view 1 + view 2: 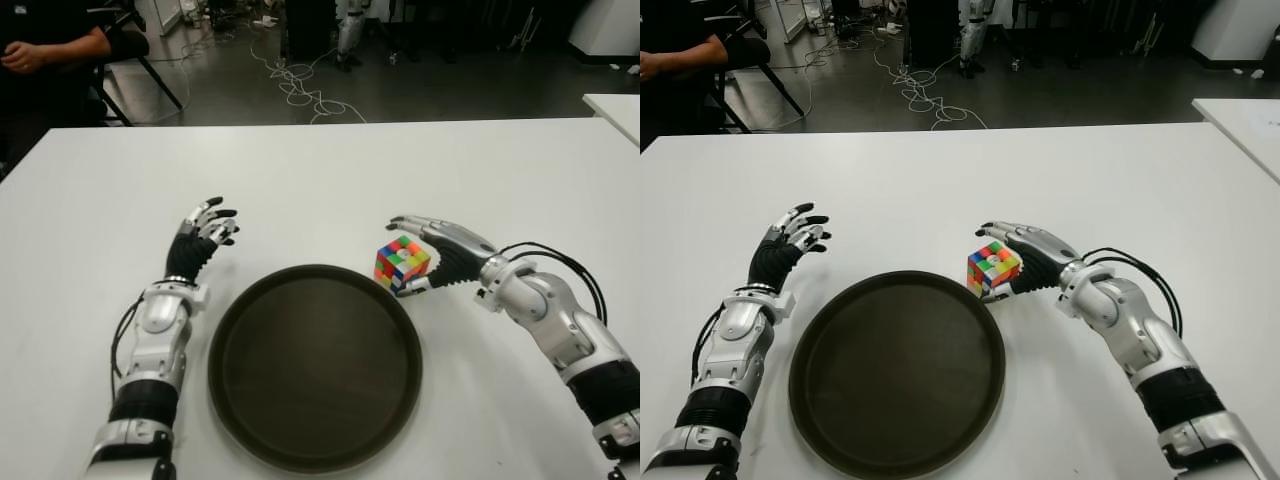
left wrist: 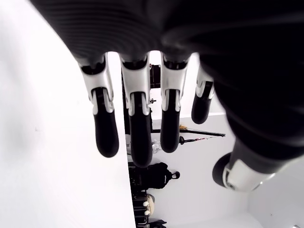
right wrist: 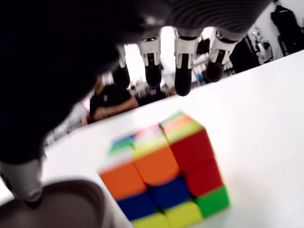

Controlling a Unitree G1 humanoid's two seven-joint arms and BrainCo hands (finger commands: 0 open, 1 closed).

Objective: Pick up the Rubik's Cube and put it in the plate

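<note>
The eye views frame only part of the white table (image 1: 320, 170); both forearms are cut off at the lower edge. Rubik's Cube (image 1: 402, 263) sits tilted at the far-right rim of the dark round plate (image 1: 315, 365), just outside it or overlapping the rim; whether it touches the table can't be told. Right hand (image 1: 440, 255) is at the cube: fingers (image 1: 420, 226) stretched over its top, thumb (image 1: 415, 288) below the near side, contact not clear. Left hand (image 1: 200, 240) is left of the plate, apart from it, fingers loosely spread, holding nothing. Far side: floor cables (image 1: 300, 85), a seated person (image 1: 50, 45) at the top left corner, mostly cropped, and a second white table (image 1: 615, 110) cut by the right edge. Left wrist view: four fingers (image 2: 135, 137) hang relaxed with gaps between, nothing in them; dark palm fills the top and upper right of the frame, background cluttered and hard to read. Right wrist view: cube blurred, close under the palm, fingertips (image 3: 183, 76) extended beyond it, not wrapped; thumb tip low by the plate rim (image 3: 80, 199); person behind partly hidden by the fingers. Firm grasp can't be confirmed.
</note>
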